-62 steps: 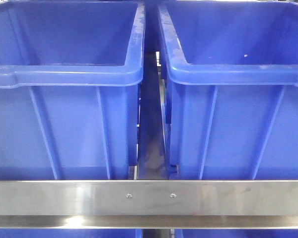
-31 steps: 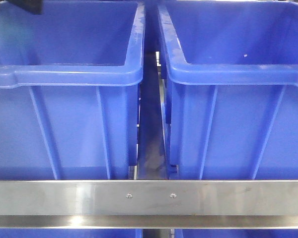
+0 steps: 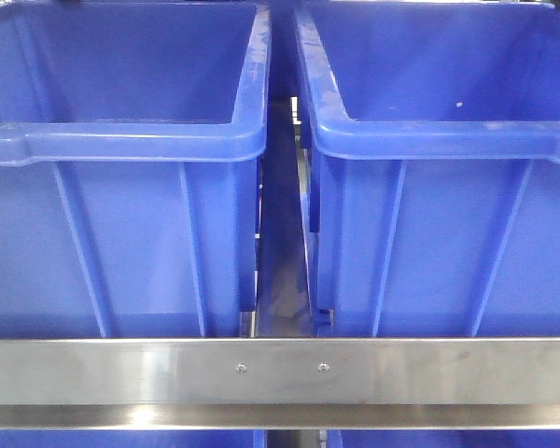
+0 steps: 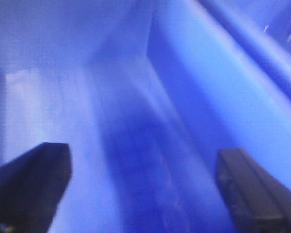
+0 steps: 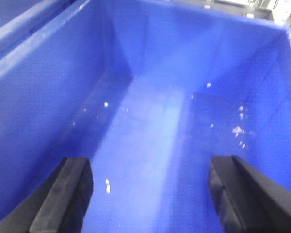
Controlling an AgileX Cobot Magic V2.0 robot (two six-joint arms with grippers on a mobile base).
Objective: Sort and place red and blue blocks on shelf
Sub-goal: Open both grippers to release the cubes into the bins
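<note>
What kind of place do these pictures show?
Probably a warehouse or factory storage area. Two big blue plastic bins, the left bin and the right bin, stand side by side on a stainless-steel shelf behind its brushed front rail. Each wrist camera looks into a blue bin between open jaws.

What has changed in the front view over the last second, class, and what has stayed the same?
A dark shape that showed at the top left corner half a second ago, over the left bin, is gone now. The view has shifted very slightly. Both bins, the right one too, and the shelf rail stay put.
</note>
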